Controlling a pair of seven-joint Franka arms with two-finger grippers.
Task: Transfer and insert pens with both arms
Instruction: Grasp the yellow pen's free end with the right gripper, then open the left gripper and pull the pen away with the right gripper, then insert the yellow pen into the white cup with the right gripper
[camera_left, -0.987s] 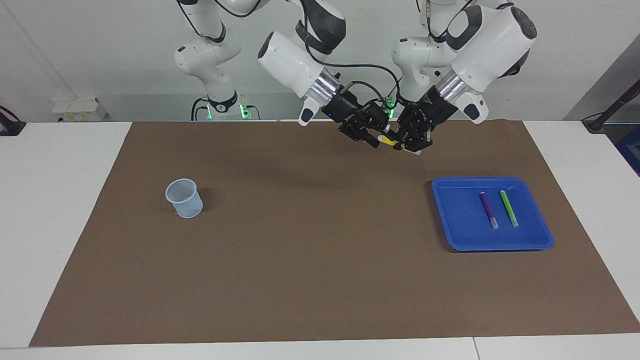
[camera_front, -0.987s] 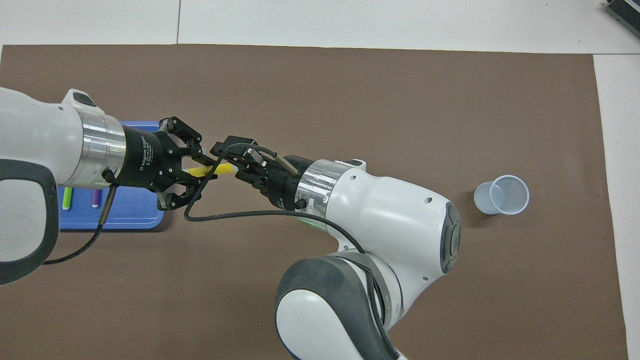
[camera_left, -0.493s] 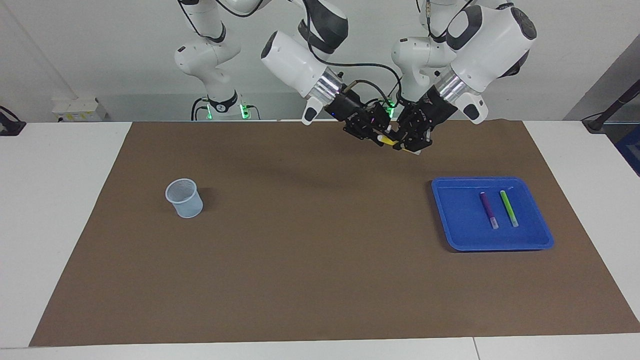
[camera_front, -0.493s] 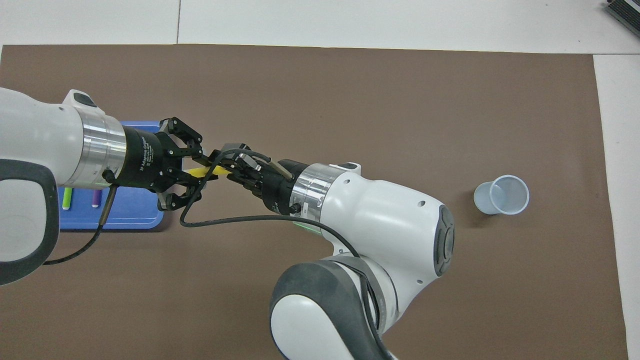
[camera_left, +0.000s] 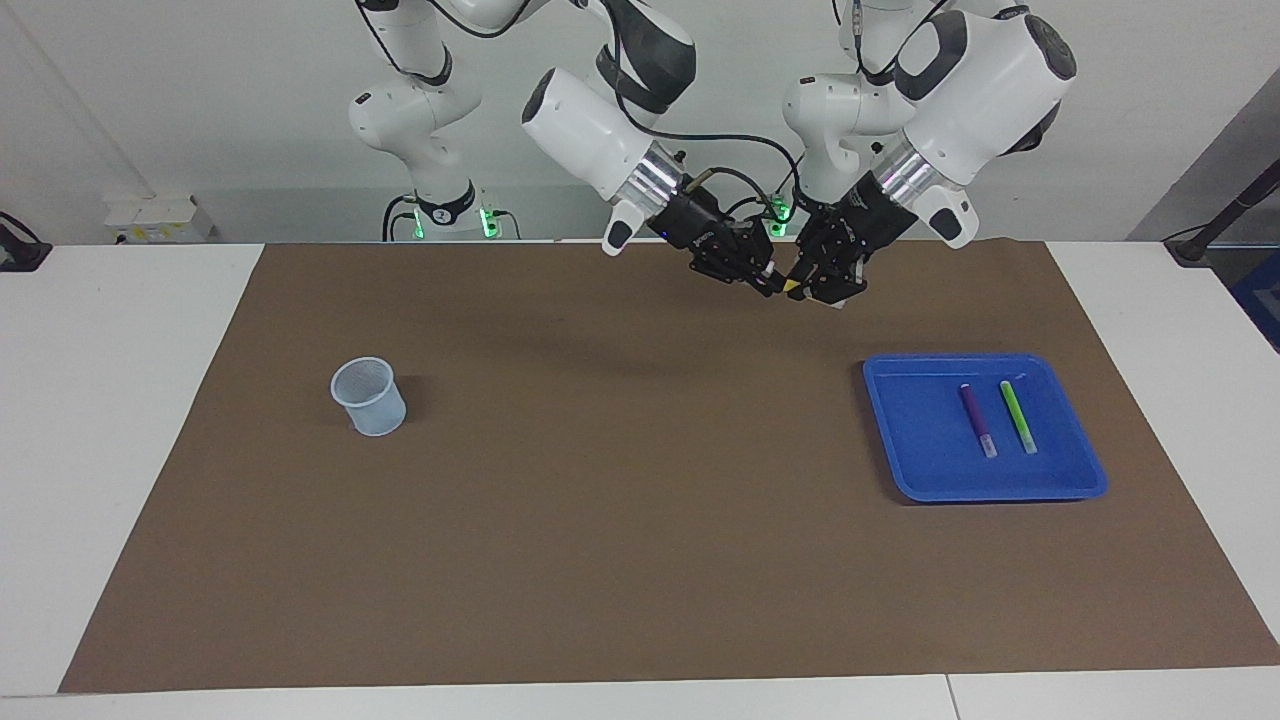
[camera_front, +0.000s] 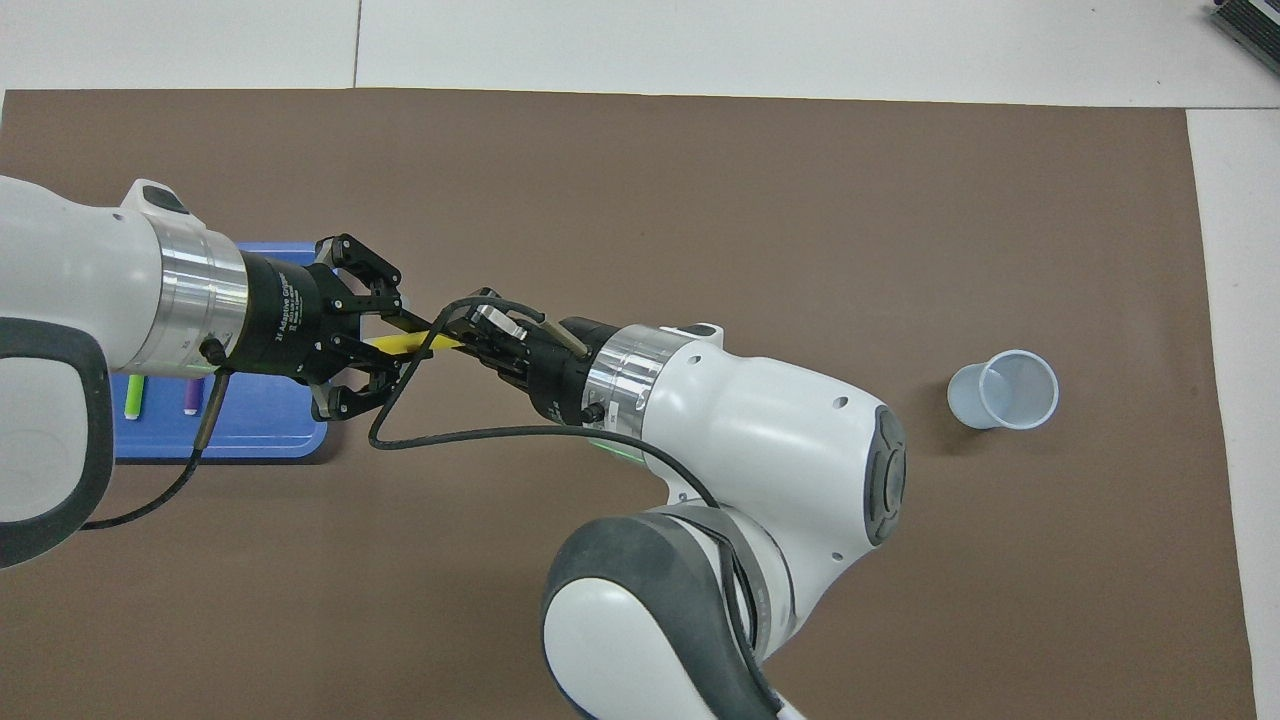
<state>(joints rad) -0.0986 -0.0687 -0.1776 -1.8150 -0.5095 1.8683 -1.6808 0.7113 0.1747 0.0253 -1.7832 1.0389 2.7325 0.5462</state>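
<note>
**Mid-air handover of the first pen, with two pens waiting and the cup empty.**

Nearest the robots, above the brown mat (camera_left: 640, 560) on the white counter (camera_left: 120, 450), the left gripper (camera_left: 812, 290) and the right gripper (camera_left: 768, 285) meet tip to tip; the left jaws pinch the slim yellow marker pen (camera_front: 400, 343) and the right jaws are pressed onto its other end, so both grip it at once. Judged from this, the left jaws must let go before the right arm can carry it away. Farther out, the flat blue plastic tray (camera_left: 915, 450) holds the purple marker pen (camera_left: 977, 420) and the bright green marker pen (camera_left: 1018, 416) side by side, untouched. Toward the right arm's end, the pale translucent plastic cup (camera_left: 369, 397) stands upright, no pen inside; all three insertions remain.
</note>
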